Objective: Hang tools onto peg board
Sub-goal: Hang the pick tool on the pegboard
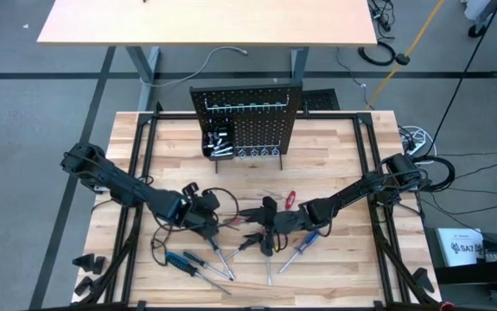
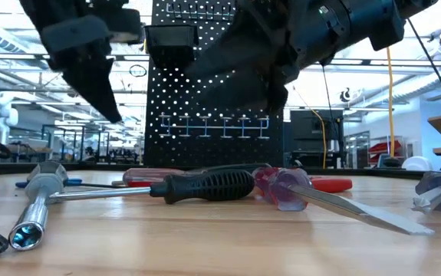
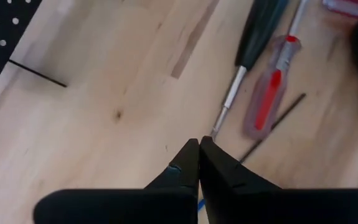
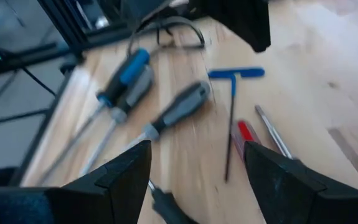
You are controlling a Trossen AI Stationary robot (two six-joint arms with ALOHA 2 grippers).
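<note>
Tools [image 1: 231, 250] lie scattered on the near half of the table [image 1: 334, 147], well apart from the peg board [image 1: 246, 121], which stands upright at the far edge with a row of hooks [image 2: 214, 123] and a small bin [image 1: 219, 142] on its face. In the low view a black-handled driver [image 2: 205, 185] and a clear red-cored driver [image 2: 289, 188] lie across each other, with a socket driver [image 2: 32, 211] beside them. The left gripper [image 3: 198, 155] hovers over bare wood just beside the tip of a driver shaft, its fingers pressed together and holding nothing. The right gripper [image 4: 197, 168] hangs above a cluster that includes a blue-handled driver [image 4: 124, 78], a grey-handled driver [image 4: 179, 109] and a blue T-key [image 4: 235, 74]; its fingers stand wide apart and empty. No tool is seen on the hooks yet. Likely risks: the left fingers, shut beside a shaft rather than around it, may come up empty; either arm descending into the crowded pile may nudge neighbouring tools or roll round handles out of reach.
</note>
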